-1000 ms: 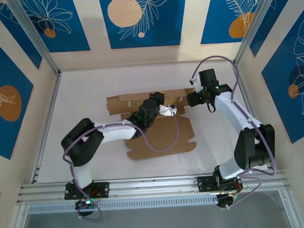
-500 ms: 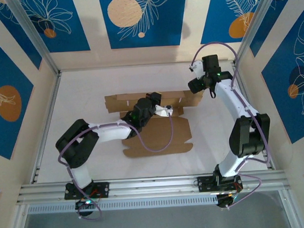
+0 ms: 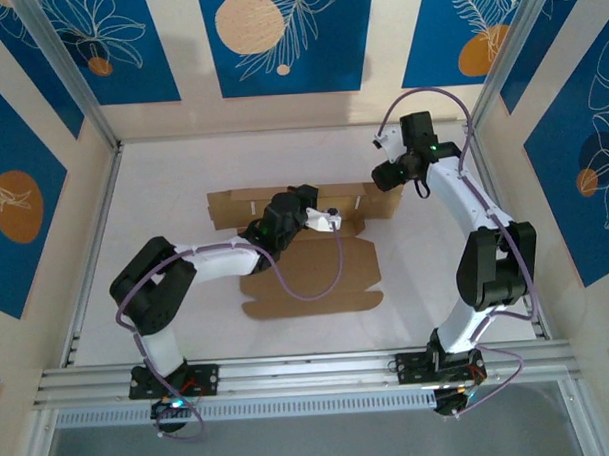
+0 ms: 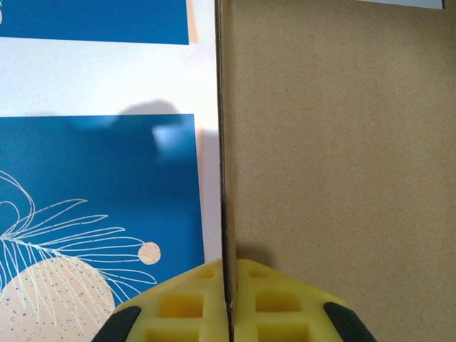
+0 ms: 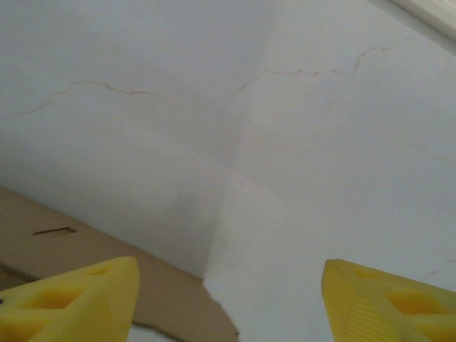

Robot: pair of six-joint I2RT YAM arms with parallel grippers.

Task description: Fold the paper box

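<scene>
The paper box [image 3: 316, 278] is a brown cardboard sheet lying on the white table, with its long back flap [image 3: 244, 204] raised along the far side. My left gripper [image 3: 333, 216] is shut on that flap. In the left wrist view the yellow pads [image 4: 260, 299] pinch the thin cardboard edge [image 4: 225, 178], and the brown face [image 4: 335, 142] lies to the right. My right gripper [image 3: 385, 175] hovers at the flap's right end. It is open and holds nothing. Its yellow fingers [image 5: 78, 299] stand wide apart over the table, with a cardboard corner [image 5: 85, 246] just under the left one.
Blue and cream patterned walls [image 3: 278, 39] close in the table at the back and sides. Metal posts [image 3: 69, 76] stand at the back corners, and a rail [image 3: 310, 373] runs along the near edge. Bare white table [image 3: 163, 173] lies left of the box.
The left gripper has drawn the flap and sheet slightly left. The right gripper has moved back towards the wall, near the flap's right end.
</scene>
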